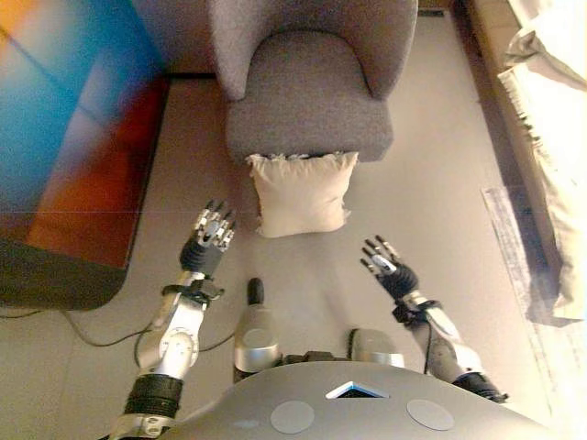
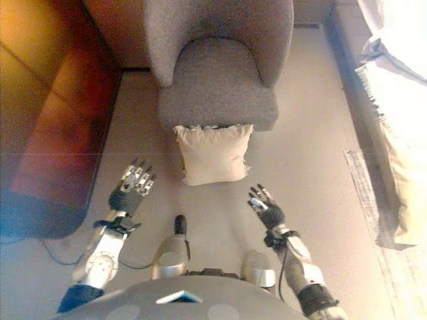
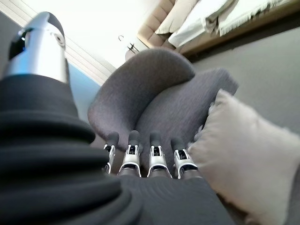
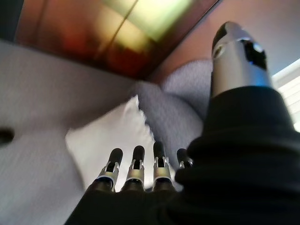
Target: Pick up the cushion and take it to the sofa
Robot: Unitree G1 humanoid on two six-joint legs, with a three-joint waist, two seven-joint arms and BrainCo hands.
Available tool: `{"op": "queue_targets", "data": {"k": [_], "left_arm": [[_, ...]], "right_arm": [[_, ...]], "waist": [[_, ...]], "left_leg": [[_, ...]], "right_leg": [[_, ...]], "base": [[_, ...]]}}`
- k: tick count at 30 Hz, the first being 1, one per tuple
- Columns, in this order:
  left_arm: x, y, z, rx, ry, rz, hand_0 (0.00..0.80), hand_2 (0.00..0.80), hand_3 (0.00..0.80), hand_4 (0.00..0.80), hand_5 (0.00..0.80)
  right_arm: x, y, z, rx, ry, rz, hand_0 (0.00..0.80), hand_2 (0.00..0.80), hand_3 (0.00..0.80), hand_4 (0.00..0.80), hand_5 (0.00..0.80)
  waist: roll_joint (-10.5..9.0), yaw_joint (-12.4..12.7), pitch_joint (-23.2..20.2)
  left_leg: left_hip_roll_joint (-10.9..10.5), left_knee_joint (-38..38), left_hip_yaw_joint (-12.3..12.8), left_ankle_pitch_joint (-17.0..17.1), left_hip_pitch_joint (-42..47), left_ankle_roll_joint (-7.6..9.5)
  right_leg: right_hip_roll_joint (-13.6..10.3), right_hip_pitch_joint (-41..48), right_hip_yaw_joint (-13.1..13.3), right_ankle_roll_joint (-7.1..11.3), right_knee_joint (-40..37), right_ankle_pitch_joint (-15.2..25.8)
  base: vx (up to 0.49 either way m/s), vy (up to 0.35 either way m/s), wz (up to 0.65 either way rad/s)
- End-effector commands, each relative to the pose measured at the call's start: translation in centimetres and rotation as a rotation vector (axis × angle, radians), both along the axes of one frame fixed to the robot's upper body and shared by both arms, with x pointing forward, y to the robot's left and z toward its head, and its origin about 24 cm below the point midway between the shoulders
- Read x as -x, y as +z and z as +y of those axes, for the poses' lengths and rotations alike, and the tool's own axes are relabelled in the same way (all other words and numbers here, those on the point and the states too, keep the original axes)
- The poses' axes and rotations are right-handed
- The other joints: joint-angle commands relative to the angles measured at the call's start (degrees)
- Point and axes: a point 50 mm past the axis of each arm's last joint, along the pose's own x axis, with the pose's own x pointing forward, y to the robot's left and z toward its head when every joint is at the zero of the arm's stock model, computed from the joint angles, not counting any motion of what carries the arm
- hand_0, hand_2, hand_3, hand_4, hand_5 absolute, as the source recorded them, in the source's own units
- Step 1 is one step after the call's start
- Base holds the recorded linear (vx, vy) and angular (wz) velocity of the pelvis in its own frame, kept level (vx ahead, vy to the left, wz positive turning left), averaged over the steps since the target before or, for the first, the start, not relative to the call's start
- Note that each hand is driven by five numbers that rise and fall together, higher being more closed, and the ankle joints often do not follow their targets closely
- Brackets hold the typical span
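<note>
The cushion [image 1: 303, 193] is cream-coloured and roughly square, with no marked long axis. It stands on the floor [image 1: 431, 211] on its lower edge and leans back against the front of the grey armchair [image 1: 307, 87], with its upper edge touching the base of the seat and its broad face turned toward the robot and slightly upward. The left hand [image 1: 212, 234] hovers above the floor near the cushion's lower left corner, just beside it and not touching it; its fingers [image 3: 156, 157] are straight and held side by side, pointing toward the armchair. The right hand [image 1: 389, 264] hovers close by, to the right of and below the cushion's lower right corner, clear of it; its fingers [image 4: 136, 165] are likewise straight and relaxed, slightly spread, and aimed at the cushion. Neither hand holds anything. The cushion lies between the two hands and ahead of them, nearer the right one. A glossy, table-like piece [image 1: 78, 137] with a dark, red-brown surface fills the left side of the floor, well apart from the cushion. A pale draped cloth [image 1: 550, 137] lies along the right edge.
</note>
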Motion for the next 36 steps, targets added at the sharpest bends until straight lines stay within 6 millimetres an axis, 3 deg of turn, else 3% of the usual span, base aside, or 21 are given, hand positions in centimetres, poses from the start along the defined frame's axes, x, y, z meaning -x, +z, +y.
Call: {"op": "queue_targets", "data": {"k": [1, 3, 5, 7, 8, 10, 12, 15, 16, 19, 23, 26, 28, 31, 33, 36], "left_arm": [[-0.3, 1.7, -0.3, -0.014, -0.033, -0.096, 0.0, 0.0, 0.0, 0.0, 0.0], [-0.5, 1.8, 0.0, -0.05, -0.02, -0.087, 0.0, 0.0, 0.0, 0.0, 0.0], [-0.8, 2.3, 0.1, -0.058, -0.051, -0.117, 0.0, 0.0, 0.0, 0.0, 0.0], [-0.9, 2.2, 0.2, -0.103, -0.062, -0.115, 0.0, 0.0, 0.0, 0.0, 0.0], [-1.1, 2.3, 0.3, -0.12, -0.065, -0.116, 0.0, 0.0, 0.0, 0.0, 0.0], [-1.5, 2.6, 0.3, -0.105, -0.067, -0.123, 0.0, 0.0, 0.0, 0.0, 0.0], [-1.6, 2.9, 0.4, -0.088, -0.077, -0.133, 0.0, 0.0, 0.0, 0.0, 0.0], [-1.1, 3.0, 0.9, -0.088, -0.071, -0.133, 0.0, 0.0, 0.0, 0.0, 0.0], [-0.8, 3.1, 1.1, -0.086, -0.062, -0.138, 0.0, 0.0, 0.0, 0.0, 0.0], [-0.3, 2.8, 0.9, -0.064, -0.068, -0.135, 0.0, 0.0, 0.0, 0.0, 0.0], [0.5, 2.0, 0.4, -0.038, -0.112, -0.122, 0.0, 0.0, 0.0, 0.0, 0.0], [0.7, 1.7, -0.2, -0.033, -0.127, -0.12, 0.0, 0.0, 0.0, 0.0, 0.0], [0.7, 1.5, -0.4, -0.014, -0.115, -0.11, 0.0, 0.0, 0.0, 0.0, 0.0], [0.3, 1.9, -0.7, -0.003, -0.124, -0.123, 0.0, 0.0, 0.0, 0.0, 0.0], [-0.1, 2.1, -1.2, 0.018, -0.13, -0.137, 0.0, 0.0, 0.0, 0.0, 0.0], [-0.7, 2.0, -2.1, 0.037, -0.14, -0.127, 0.0, 0.0, 0.0, 0.0, 0.0]], "right_arm": [[-1.9, 2.0, -0.3, -0.012, -0.033, -0.106, 0.0, 0.0, 0.0, 0.0, 0.0], [-2.1, 1.8, 0.1, -0.03, -0.044, -0.092, 0.0, 0.0, 0.0, 0.0, 0.0], [-2.5, 1.9, 0.6, -0.047, -0.046, -0.109, 0.0, 0.0, 0.0, 0.0, 0.0], [-2.7, 1.9, 1.3, -0.037, -0.056, -0.122, 0.0, 0.0, 0.0, 0.0, 0.0], [-2.8, 2.0, 1.6, -0.047, -0.055, -0.129, 0.0, 0.0, 0.0, 0.0, 0.0], [-2.7, 2.0, 1.8, -0.052, -0.05, -0.133, 0.0, 0.0, 0.0, 0.0, 0.0], [-2.6, 1.9, 1.6, -0.045, -0.064, -0.128, 0.0, 0.0, 0.0, 0.0, 0.0], [-2.3, 1.9, 1.0, -0.058, -0.078, -0.117, 0.0, 0.0, 0.0, 0.0, 0.0], [-1.9, 2.0, 0.5, -0.061, -0.065, -0.12, 0.0, 0.0, 0.0, 0.0, 0.0], [-1.9, 2.0, 0.1, -0.054, -0.052, -0.118, 0.0, 0.0, 0.0, 0.0, 0.0], [-2.8, 1.8, -0.1, -0.051, -0.062, -0.105, 0.0, 0.0, 0.0, 0.0, 0.0], [-3.3, 2.0, 0.1, -0.043, -0.052, -0.11, 0.0, 0.0, 0.0, 0.0, 0.0], [-3.5, 2.2, 0.3, -0.028, -0.045, -0.109, 0.0, 0.0, 0.0, 0.0, 0.0], [-3.2, 2.6, 0.4, -0.036, -0.029, -0.11, 0.0, 0.0, 0.0, 0.0, 0.0], [-3.0, 2.4, 0.0, -0.009, -0.015, -0.105, 0.0, 0.0, 0.0, 0.0, 0.0], [-2.9, 2.1, -0.8, 0.014, -0.035, -0.097, 0.0, 0.0, 0.0, 0.0, 0.0]], "waist": [[2.3, 1.9, -1.8], [0.78, 2.6, -2.9], [-0.09, 3.5, -4.0], [1.03, 3.1, -4.7], [2.0, 2.8, -4.7], [2.59, 2.3, -4.4], [2.25, 1.5, -3.7], [0.56, -1.0, -1.8], [-1.08, -2.7, -1.3], [-3.0, -5.5, -1.0], [-3.34, -5.9, -2.0], [-3.61, -6.1, -3.2], [-3.27, -6.7, -3.9], [-2.94, -7.9, -4.6], [-2.75, -9.0, -5.1], [-3.42, -9.4, -4.7]], "left_leg": [[1.4, -3.5, -4.0, 6.0, -9.5, -0.31], [-1.5, 1.7, -4.4, 2.1, -10.3, 2.17], [-3.5, 3.2, -2.2, -0.5, -10.2, 4.77], [-5.3, 2.5, -2.6, -2.0, -7.5, 6.86], [-5.9, 2.4, -3.0, -3.1, -5.7, 7.83], [-6.9, 2.5, -3.5, -4.1, -3.9, 8.52], [-8.3, 2.8, -3.3, -5.0, -2.2, 8.45], [-9.4, 3.0, -3.1, -8.5, 3.0, 7.63], [-10.5, 3.1, -3.3, -11.0, 5.0, 7.41], [-12.1, 3.6, -5.4, -15.8, 8.8, 7.33], [-11.1, 3.4, -7.8, -19.0, 13.1, 6.9], [-9.3, 4.3, -7.9, -20.8, 15.1, 6.17], [-6.9, 5.7, -7.7, -19.2, 15.9, 5.18], [-2.9, 11.4, -6.6, -12.6, 14.8, 2.99], [-0.6, 19.5, -4.1, -6.1, 13.4, 1.29], [0.2, 32.9, -2.9, -1.7, 6.0, 0.71]], "right_leg": [[3.3, 2.6, -0.1, -1.45, 5.2, -1.8], [0.3, 3.2, -0.6, 0.35, 7.4, 2.9], [-3.3, 3.0, -1.9, 2.02, 14.7, 10.7], [-4.6, -1.6, -0.8, 2.32, 26.1, 19.0], [-4.5, -5.5, -0.4, 1.73, 32.0, 20.5], [-4.9, -10.6, -1.0, 0.59, 35.4, 20.7], [-5.3, -13.4, -3.3, -0.27, 29.3, 19.8], [-6.4, -17.1, -6.7, -0.14, 14.0, 19.8], [-6.3, -19.9, -6.4, 1.03, 5.6, 21.3], [-5.2, -22.4, -2.7, 3.97, -5.9, 26.5], [-4.0, -22.3, -1.7, 4.65, -8.3, 28.0], [-3.2, -22.2, -1.6, 4.53, -5.6, 26.4], [-1.9, -22.6, -1.2, 3.95, -2.6, 24.1], [0.3, -22.0, -1.0, 1.48, -1.0, 21.7], [1.8, -21.1, -1.9, -1.27, -0.3, 19.9], [2.9, -18.5, -2.9, -4.86, 0.8, 17.6]], "base": [[0.383, 0.239, -0.12], [0.366, 0.249, -0.12], [0.319, 0.276, -0.02], [0.382, 0.378, -0.01], [0.319, 0.32, 0.06], [0.296, 0.215, 0.03], [0.335, 0.051, -0.19], [0.364, -0.128, -0.2], [0.406, -0.194, -0.22], [0.461, -0.137, 0.1], [0.447, -0.094, 0.41], [0.384, -0.123, 0.52], [0.321, -0.112, 0.13], [0.263, -0.123, 0.02], [0.22, -0.17, 0.19], [0.207, -0.148, 0.37]]}}
